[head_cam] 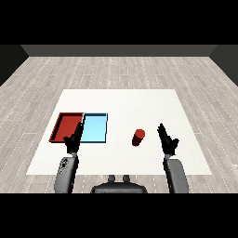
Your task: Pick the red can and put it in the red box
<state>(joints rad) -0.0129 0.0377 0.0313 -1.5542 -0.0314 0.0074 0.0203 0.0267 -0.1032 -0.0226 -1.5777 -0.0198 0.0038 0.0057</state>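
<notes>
L hand (73,141) open over trays' front edge, R hand (167,142) open nr red can (138,137)

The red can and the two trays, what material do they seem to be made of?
The red can looks like painted metal or plastic, plain and matte, with no label or shine; which one is unclear. The red tray and the light blue tray look like matte plastic, with flat even colour and thin raised rims.
</notes>
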